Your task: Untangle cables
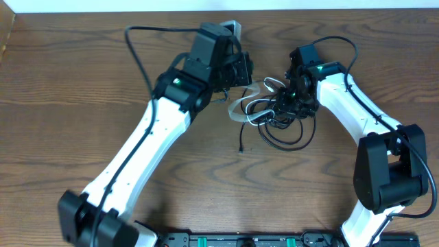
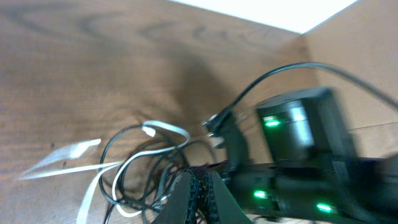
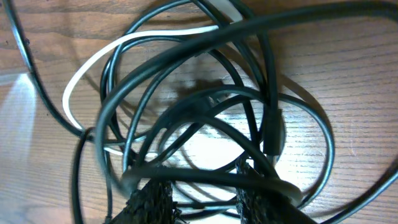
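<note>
While both arms reach in over the wooden table [image 1: 68, 82], the cables [image 1: 278, 116] sit in one tangled clump near mid-table, slightly toward the far edge, between the two wrists.

Left arm [image 1: 147, 144] comes in from the near left corner and the right arm [image 1: 357, 110] from the near right. The right wrist is right at the clump; the left is raised beside it.

The clump is mostly black cords in overlapping loops. One big black loop [image 1: 291, 143] spills toward the near side. The white cable [image 1: 238, 106] loops out on the left side of the pile, lying on the table. One black cord end [image 1: 241, 145] trails off alone toward the near edge, clear of the pile.

Left gripper [image 2: 200, 183]: jaws closed together, tips held well above the table. Can't tell whether a strand is pinched; the view is blurred.

Right gripper [image 3: 202, 196]: fingers narrowly parted, bare wood visible in the gap. A black cord crosses just in front of the tips, with stacked black loops beyond. Can't tell if anything is actually gripped.
</note>
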